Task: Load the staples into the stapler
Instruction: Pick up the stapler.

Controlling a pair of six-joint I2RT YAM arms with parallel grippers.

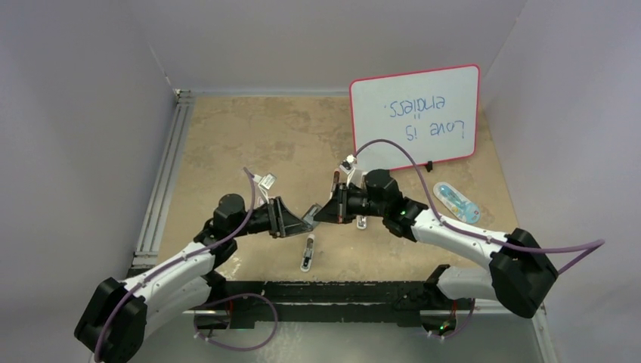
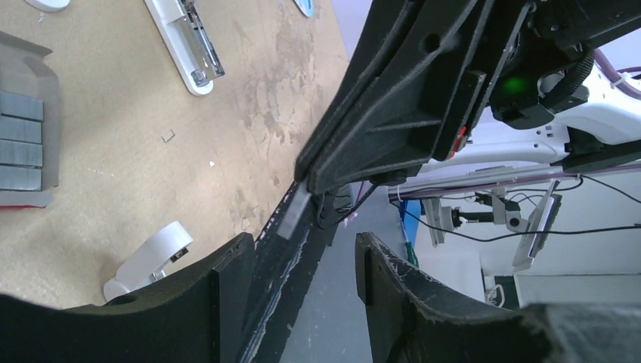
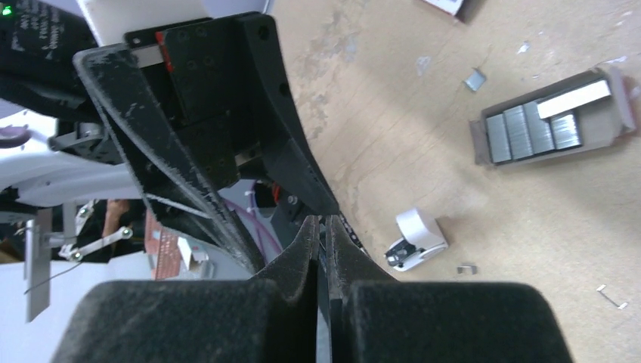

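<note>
Right gripper (image 3: 323, 231) is squeezed tight on one silvery-grey metal staple strip (image 2: 293, 213) mid-table, and left gripper (image 2: 302, 246) gapes wide right beside it. Other staples (image 3: 521, 130) sit in a small grey tray (image 3: 478, 142) nearby.

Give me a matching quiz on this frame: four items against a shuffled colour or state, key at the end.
Things:
1. whiteboard
2. tray
3. left gripper
4. right gripper

Colour or state:
A. fingers together
B. pink-edged, with handwriting on it
C. fingers apart
D. grey, holding the staples

Pairs: 1-B, 2-D, 3-C, 4-A
</note>
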